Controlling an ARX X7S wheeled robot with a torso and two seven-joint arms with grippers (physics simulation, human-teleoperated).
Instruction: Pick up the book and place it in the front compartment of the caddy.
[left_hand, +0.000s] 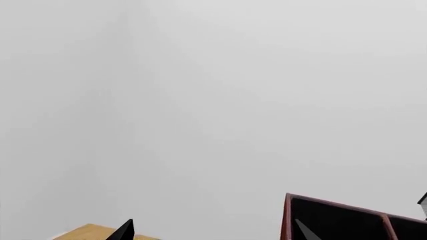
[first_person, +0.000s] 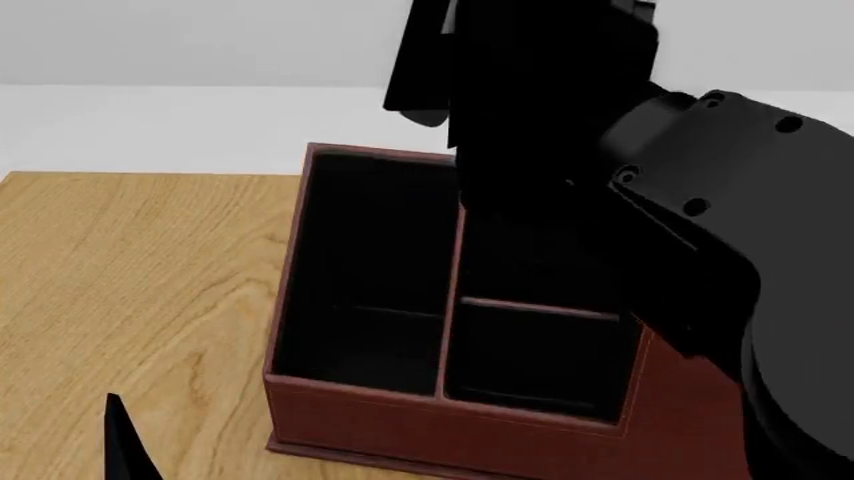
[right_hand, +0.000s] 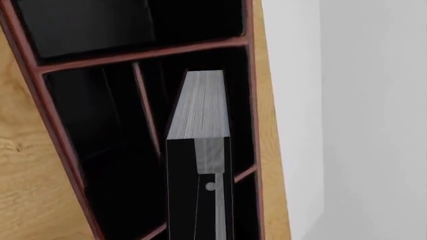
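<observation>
Two black finger tips are all that shows of the left gripper (first_person: 127, 440): one pointed tip at the lower left of the head view, above the pale wooden table (first_person: 120, 270) with its flowing grain; the left wrist view shows two tips set apart, so it stands open and holds nothing. That wrist view is otherwise filled by a plain grey-white wall (left_hand: 200, 100), with a corner of the table and a corner of the box at its lower edge.

Right of the bare table stands the large rectangular reddish-brown leather-look caddy (first_person: 441, 425), with a pebbled skin, light stitching along its rims and a matt black inside. Thin reddish dividers split it into a long compartment on the left and smaller ones on the right.

Further right, the bulky matt black right arm (first_person: 721, 200), rounded and studded with small bolts, reaches over the caddy's far right part and hides it from the head.

In the right wrist view, the small thick black hardcover book (right_hand: 198, 145) is held on end above the caddy, its finely lined white-grey page edge showing, not yet in any compartment. A grey finger (right_hand: 212, 165) of the right gripper (right_hand: 200, 200) lies against its edge; the grip appears closed on the book.
</observation>
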